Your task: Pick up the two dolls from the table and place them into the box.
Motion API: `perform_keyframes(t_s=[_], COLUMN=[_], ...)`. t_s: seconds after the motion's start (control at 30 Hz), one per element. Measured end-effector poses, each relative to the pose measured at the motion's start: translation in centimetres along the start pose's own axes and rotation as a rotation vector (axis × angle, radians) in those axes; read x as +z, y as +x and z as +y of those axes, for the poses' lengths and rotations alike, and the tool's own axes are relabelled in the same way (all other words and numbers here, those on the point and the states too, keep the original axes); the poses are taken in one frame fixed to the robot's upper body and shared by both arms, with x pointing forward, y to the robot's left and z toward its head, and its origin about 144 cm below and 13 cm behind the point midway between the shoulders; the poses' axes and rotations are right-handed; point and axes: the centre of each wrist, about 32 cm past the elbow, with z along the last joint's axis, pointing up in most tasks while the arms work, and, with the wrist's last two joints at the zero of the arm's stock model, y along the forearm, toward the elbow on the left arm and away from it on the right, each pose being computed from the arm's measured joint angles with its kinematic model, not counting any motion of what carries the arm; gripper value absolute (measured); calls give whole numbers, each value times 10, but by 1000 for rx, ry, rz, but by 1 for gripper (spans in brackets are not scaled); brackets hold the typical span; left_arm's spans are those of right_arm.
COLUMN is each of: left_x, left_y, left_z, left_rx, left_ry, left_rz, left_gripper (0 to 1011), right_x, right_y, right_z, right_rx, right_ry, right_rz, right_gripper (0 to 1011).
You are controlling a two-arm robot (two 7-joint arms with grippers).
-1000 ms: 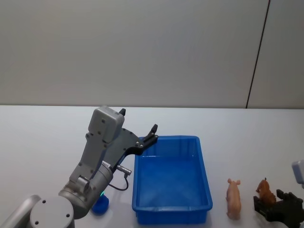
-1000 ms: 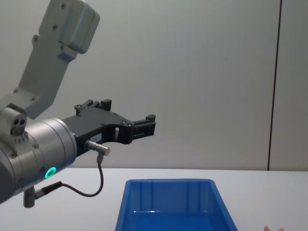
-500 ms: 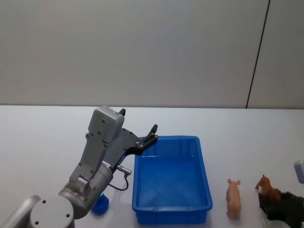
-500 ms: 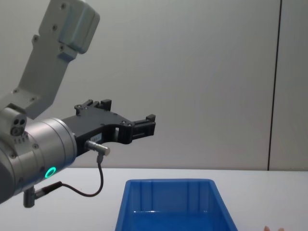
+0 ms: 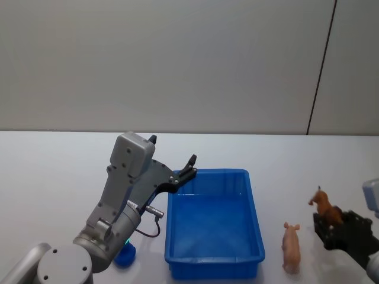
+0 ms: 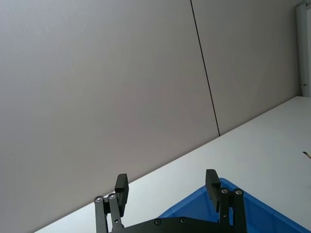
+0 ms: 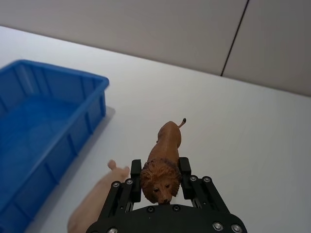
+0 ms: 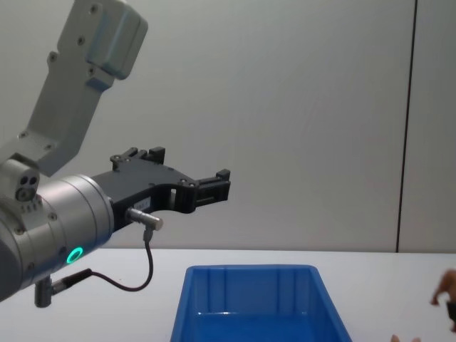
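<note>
Tabletop (image 5: 47, 177) bears the blue box (image 5: 208, 173), which looks empty, so neither doll is in yet. The left gripper (image 6: 166, 182) hangs with its fingers spread above the box's far left corner, idle and well apart from the work. The right gripper (image 7: 160, 167), to the right of the box, is clamped on the lion doll (image 7: 167, 141) at the mane, with the body jutting forward unsupported. That narrow hold is probably the main risk: the lion may swivel or slip during the carry. The pig doll (image 5: 291, 247) lies on the table between the lion and the box, so a low path could knock it, or catch the lion on the rim. Against a second ago, the lion has risen off the table; pig and left arm are unmoved.
</note>
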Motion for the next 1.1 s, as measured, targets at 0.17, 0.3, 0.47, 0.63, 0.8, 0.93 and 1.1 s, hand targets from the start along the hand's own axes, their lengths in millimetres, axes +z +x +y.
perform_keyframes(t_s=[0.17, 0.3, 0.47, 0.63, 0.8, 0.93, 1.1], left_x=[0, 0, 0, 0, 0, 0, 0], left_y=[0, 0, 0, 0, 0, 0, 0], left_z=[0, 0, 0, 0, 0, 0, 0], left_rx=[0, 0, 0, 0, 0, 0, 0], left_ry=[0, 0, 0, 0, 0, 0, 0], left_rz=[0, 0, 0, 0, 0, 0, 0], left_gripper=[1002, 1002, 1002, 1001, 1001, 1001, 1001], right_x=[12, 21, 34, 43, 49, 52, 54], right_y=[-3, -7, -15, -26, -41, -55, -65], right_z=[5, 10, 19, 29, 40, 50, 57], right_rx=[38, 76, 146, 219, 287, 343, 377], right_ry=[41, 67, 87, 88, 72, 52, 38], right_rz=[-14, -24, -40, -53, -59, -60, -58], right_gripper=[436, 436, 436, 436, 436, 436, 493])
